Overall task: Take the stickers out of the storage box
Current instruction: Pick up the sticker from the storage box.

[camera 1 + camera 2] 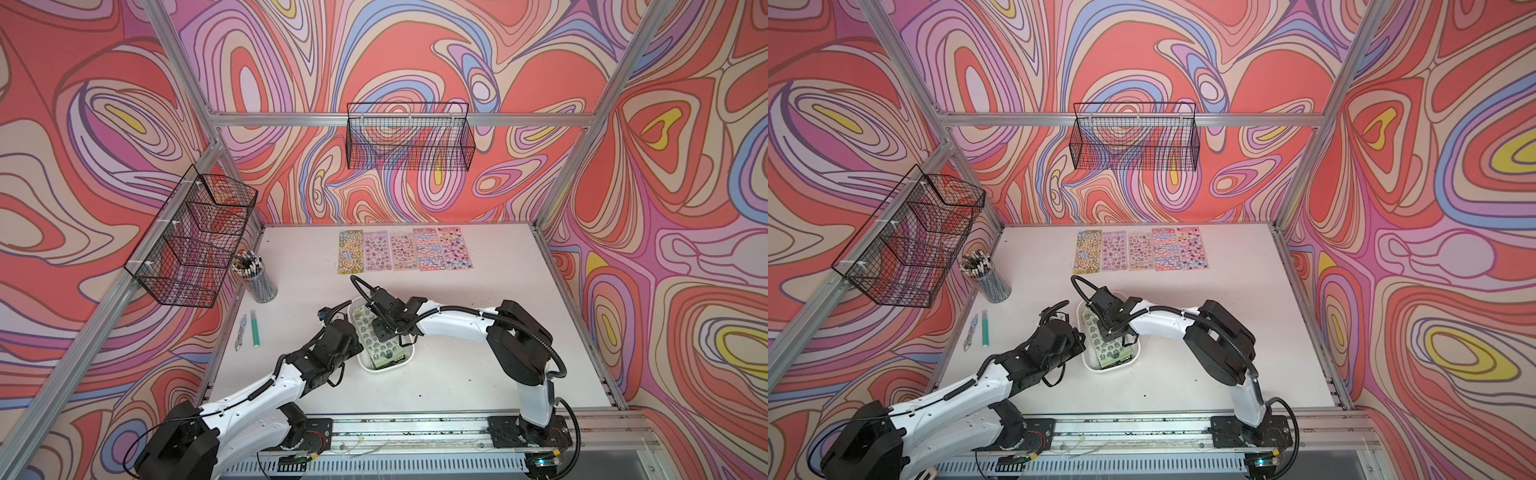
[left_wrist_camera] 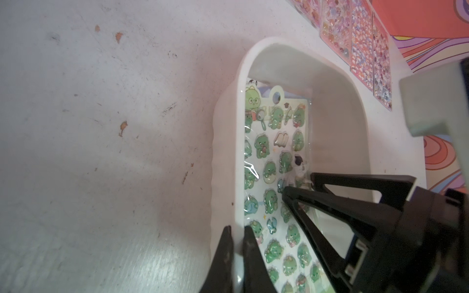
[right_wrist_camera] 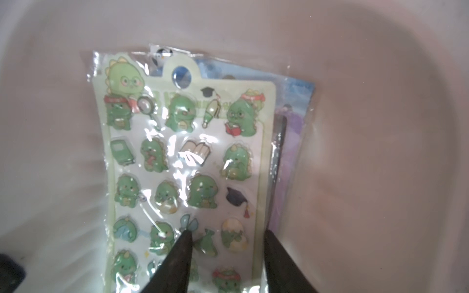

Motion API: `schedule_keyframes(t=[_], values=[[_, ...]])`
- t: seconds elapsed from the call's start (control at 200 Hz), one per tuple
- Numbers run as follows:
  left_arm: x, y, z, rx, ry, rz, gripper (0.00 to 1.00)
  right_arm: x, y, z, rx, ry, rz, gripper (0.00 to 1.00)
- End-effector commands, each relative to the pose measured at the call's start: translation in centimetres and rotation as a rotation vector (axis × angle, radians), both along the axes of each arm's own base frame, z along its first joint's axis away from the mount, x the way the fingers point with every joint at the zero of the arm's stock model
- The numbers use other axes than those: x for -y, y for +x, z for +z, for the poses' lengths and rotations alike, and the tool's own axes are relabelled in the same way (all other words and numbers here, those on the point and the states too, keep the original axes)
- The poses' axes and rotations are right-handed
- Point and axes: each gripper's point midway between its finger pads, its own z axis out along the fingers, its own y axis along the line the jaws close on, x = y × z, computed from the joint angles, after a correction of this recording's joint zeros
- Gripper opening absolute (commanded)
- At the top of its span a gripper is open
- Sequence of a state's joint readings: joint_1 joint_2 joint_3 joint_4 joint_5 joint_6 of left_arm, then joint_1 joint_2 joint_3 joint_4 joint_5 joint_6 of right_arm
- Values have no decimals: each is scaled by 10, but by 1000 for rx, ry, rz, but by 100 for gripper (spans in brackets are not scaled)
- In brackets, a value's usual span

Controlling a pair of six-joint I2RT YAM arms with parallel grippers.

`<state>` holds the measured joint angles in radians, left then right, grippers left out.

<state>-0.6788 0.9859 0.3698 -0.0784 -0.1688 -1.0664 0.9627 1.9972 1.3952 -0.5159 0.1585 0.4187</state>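
White tabletop (image 1: 457,374): five printed sticker sheets (image 1: 405,250) lie rowed at its far edge; more sit stacked in the shallow white plastic storage box (image 2: 342,114), green dinosaur sheet (image 3: 182,165) uppermost. Your left gripper (image 2: 237,228) clamps the box wall; your right gripper (image 3: 228,232) stands part-open, one tip on that sheet, one at its long edge. Judge it light, floppy, sleeve-slick: pinch that edge.

We see bright, even light in both top views, with only faint shadows on the table (image 1: 457,374). In the right wrist view glare flecks the stickers (image 3: 187,154), and the storage box (image 3: 380,126) looks blurred.
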Motion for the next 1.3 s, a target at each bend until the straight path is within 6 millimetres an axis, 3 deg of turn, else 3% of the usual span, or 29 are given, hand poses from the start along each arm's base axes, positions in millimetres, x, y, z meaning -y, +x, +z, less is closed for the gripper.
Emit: schedule_keyframes(t=[0.0,0.115,0.205,0.446,0.606,0.781,0.831,0.931,1.011,1.292], values=[[-5,2,4,26,-2,19,10,14,3,-10,13,-89,-15,38],[-6,1,3,24,-3,20,10,10,4,-4,13,-69,-13,25],[-5,1,3,24,-6,20,10,6,3,1,10,-46,-9,20],[-6,1,3,26,-6,21,10,-2,5,12,14,-9,-4,11],[-5,1,2,25,-8,20,10,-5,4,8,-4,-3,1,5],[-7,0,2,28,-7,23,10,-5,4,9,-2,-1,-2,4],[-7,0,2,27,-6,23,10,-6,4,12,1,-1,1,9],[-6,1,2,29,-7,22,10,-4,4,15,1,-8,4,37],[-5,1,2,29,-10,21,10,-3,4,14,2,-14,6,52],[-5,1,1,29,-14,20,10,-4,-1,-4,-39,-23,12,57]])
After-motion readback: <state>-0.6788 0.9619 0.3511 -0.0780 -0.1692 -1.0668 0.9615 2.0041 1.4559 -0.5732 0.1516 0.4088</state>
